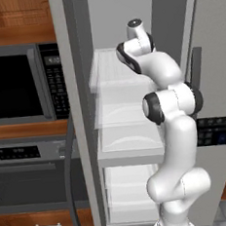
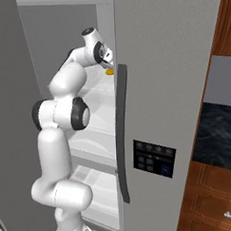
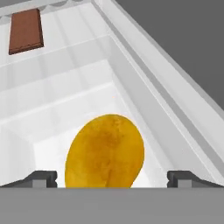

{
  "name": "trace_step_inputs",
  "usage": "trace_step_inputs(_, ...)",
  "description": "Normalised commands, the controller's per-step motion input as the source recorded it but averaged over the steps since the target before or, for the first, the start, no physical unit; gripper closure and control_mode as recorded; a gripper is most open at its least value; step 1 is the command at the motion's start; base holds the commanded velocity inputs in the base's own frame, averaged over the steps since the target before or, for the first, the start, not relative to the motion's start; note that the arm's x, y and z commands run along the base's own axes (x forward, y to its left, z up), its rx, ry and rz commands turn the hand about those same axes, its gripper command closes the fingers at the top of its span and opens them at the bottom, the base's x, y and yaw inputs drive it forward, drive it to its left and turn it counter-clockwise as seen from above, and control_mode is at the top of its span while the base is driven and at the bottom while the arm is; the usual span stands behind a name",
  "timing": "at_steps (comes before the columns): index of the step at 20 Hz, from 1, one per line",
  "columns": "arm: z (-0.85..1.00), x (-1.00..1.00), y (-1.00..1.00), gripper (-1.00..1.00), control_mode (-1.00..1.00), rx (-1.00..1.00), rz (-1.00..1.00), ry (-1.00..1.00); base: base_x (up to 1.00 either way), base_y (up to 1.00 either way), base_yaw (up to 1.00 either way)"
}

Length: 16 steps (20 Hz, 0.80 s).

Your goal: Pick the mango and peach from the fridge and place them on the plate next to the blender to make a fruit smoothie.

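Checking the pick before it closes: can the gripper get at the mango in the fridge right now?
Probably yes. In the hand view the mango sits between the wide-open jaws of the gripper, on a white fridge shelf with nothing between them. The brown block lies far off.

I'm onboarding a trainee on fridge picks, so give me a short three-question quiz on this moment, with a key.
1. True or false: the gripper is shut on the mango.
2. In the hand view, the mango lies: A) between the two finger tips, B) far off to one side, C) behind the brown block.
3. Fill in: the arm reaches into the open ____.

Key: 1. False; the jaws stand wide open on either side of the mango. 2. A. 3. fridge.
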Motion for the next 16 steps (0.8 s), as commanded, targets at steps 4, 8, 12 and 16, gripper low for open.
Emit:
trace_step_inputs(4, -0.24, 0.52, 0.0, -1.0, -1.0, 0.01, 0.0, 0.0, 0.0, 0.0, 0.0)
trace_step_inputs(8, -0.51, 0.06, -0.07, 1.0, -1.0, 0.01, 0.0, 0.0, 0.0, 0.0, 0.0)
trace_step_inputs(12, -0.24, -0.12, -0.12, 1.0, -1.0, 0.1, 0.0, -0.12, 0.0, 0.0, 0.0)
trace_step_inputs(16, 0.0, -0.7, 0.04, 1.0, -1.0, 0.07, 0.0, -0.32, 0.0, 0.0, 0.0)
